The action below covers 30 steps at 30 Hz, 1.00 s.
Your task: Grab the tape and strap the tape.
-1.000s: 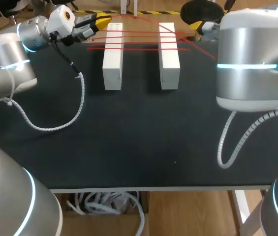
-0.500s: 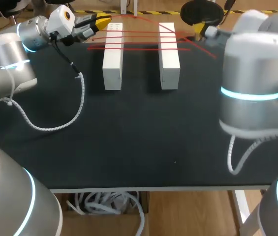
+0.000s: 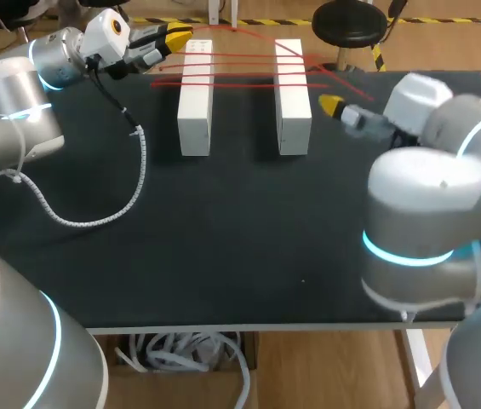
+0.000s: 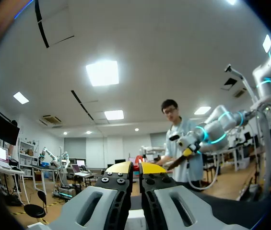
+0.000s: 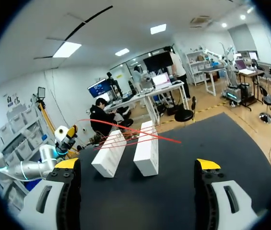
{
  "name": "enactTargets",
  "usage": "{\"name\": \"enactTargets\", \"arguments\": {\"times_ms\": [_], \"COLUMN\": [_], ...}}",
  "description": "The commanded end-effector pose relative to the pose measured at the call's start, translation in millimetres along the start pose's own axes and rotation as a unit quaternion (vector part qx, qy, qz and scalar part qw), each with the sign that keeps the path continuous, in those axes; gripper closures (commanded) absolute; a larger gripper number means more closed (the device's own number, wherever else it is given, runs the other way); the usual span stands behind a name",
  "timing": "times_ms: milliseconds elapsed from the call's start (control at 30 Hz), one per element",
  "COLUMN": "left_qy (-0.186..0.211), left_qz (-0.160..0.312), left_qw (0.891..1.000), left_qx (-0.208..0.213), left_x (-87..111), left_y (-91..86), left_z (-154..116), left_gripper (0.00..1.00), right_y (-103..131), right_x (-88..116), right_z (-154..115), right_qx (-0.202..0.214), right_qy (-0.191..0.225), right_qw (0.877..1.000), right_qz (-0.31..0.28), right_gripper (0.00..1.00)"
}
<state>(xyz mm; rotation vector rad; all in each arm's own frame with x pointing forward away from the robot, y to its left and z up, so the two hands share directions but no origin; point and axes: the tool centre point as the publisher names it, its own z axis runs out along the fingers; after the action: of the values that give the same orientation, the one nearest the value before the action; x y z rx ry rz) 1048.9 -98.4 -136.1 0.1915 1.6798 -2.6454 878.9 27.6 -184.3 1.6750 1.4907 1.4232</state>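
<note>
While the black tabletop (image 3: 223,239) is carrying a left block (image 3: 196,98) and a right block (image 3: 293,98), both white and lying side by side near its far edge, the red tape (image 3: 240,60) is stretching in several strands across their tops. Your left gripper (image 4: 136,167) is sitting beside the left block, pinching the tape's end. Your right gripper (image 5: 137,164) is hovering beside the right block, fingers spread wide, with one strand ending ahead of it.
</note>
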Motion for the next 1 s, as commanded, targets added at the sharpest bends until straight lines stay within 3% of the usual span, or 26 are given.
{"name": "enactTargets", "arguments": {"times_ms": [33,167,500,700,800,1000], "left_qy": [0.000,0.000,0.000,0.000,0.000,0.000], "left_qz": [0.000,0.000,0.000,0.000,0.000,0.000], "left_qw": [1.000,1.000,1.000,1.000,1.000,1.000], "left_qx": [0.000,0.000,0.000,0.000,0.000,0.000], "left_x": [-0.1,-0.1,-0.1,-0.1,-0.1,-0.1], "left_y": [0.3,0.3,0.3,0.3,0.3,0.3], "left_z": [0,0,0,0,0,0], "left_gripper": [1.00,1.00,1.00,1.00,1.00,1.00], "right_y": [-19,-27,-25,-22,-21,-17], "right_x": [7,11,18,11,8,8], "right_z": [11,16,20,27,28,23], "right_qx": [-0.324,-0.336,-0.318,-0.260,-0.209,-0.142], "right_qy": [-0.051,-0.088,-0.148,-0.194,-0.210,-0.204], "right_qw": [0.945,0.938,0.936,0.945,0.953,0.966], "right_qz": [-0.020,-0.014,0.021,0.045,0.054,0.069], "right_gripper": [0.00,0.00,0.00,0.00,0.00,0.00]}}
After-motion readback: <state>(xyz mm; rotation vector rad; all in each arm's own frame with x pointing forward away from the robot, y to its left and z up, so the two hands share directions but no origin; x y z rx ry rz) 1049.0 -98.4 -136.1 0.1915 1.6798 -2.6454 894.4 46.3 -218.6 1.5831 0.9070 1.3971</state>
